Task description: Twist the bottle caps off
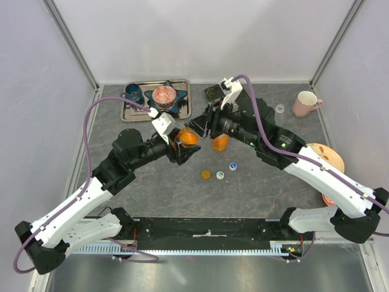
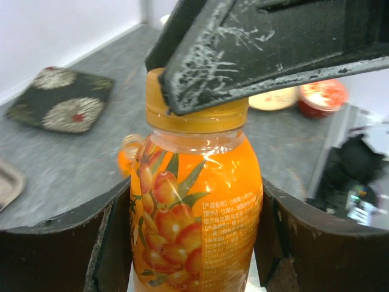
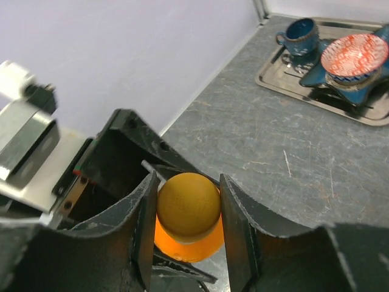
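My left gripper (image 1: 182, 143) (image 2: 191, 243) is shut on the body of an orange juice bottle (image 1: 189, 137) (image 2: 197, 207), held above the table at centre. Its orange bottle cap (image 2: 197, 120) (image 3: 188, 205) sits on the neck. My right gripper (image 1: 202, 126) (image 3: 189, 210) is shut on that cap, one finger (image 2: 261, 48) lying across the cap's top in the left wrist view. Three loose bottle caps lie on the table: orange (image 1: 206, 174), green-and-white (image 1: 220, 175), blue-and-white (image 1: 233, 165). A second orange bottle (image 1: 220, 143) stands just right of the held one.
A metal tray (image 1: 135, 112) at the back holds a blue mug (image 1: 134, 93) and a patterned bowl (image 1: 164, 95) on a star dish. A dark patterned pad (image 1: 213, 91), a clear cup (image 1: 279, 109) and a pink mug (image 1: 306, 103) sit at the back right; plates (image 1: 331, 157) lie at the right edge.
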Motion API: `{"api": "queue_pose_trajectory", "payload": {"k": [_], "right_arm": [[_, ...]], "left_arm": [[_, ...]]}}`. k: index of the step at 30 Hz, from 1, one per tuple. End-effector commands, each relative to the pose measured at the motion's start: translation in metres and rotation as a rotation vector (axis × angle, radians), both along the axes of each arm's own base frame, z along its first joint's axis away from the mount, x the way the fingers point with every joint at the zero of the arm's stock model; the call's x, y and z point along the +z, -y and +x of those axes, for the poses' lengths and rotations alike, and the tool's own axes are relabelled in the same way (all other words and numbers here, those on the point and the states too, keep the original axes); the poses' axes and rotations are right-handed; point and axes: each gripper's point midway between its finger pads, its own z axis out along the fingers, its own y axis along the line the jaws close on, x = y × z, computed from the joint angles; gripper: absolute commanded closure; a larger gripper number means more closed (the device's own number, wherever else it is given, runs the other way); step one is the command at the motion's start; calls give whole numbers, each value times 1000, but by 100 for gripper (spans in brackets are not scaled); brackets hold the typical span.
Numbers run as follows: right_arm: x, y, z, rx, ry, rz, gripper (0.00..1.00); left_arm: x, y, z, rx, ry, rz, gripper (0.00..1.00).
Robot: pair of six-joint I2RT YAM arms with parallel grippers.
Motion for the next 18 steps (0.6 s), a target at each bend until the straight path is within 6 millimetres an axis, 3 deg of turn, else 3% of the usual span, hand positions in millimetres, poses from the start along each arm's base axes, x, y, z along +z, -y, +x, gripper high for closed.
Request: {"api": "queue_pose_trajectory", "payload": {"k": [1, 2, 4, 6, 7, 12, 18], "right_arm": [[34, 2, -41, 205, 146, 47, 100], [35, -1, -57, 294, 170, 44, 100], [41, 3, -71, 354, 197, 50, 100], [42, 4, -91, 467, 240, 44, 100], [43, 6, -100, 507, 256, 46, 100], [41, 11, -146, 760, 311, 65, 100], [31, 26, -174, 910, 414, 50, 100]], "left_arm": [[65, 24, -100, -616, 43, -166, 55], [66, 22, -101, -651, 23, -174, 55], [78, 17, -121, -790, 3, -206, 55], [81, 15, -125, -848, -62, -227, 55], [88, 13, -133, -909, -14, -231, 54], [94, 10, -139, -1012, -80, -249, 54], [94, 8, -145, -1098, -97, -227, 54]]}}
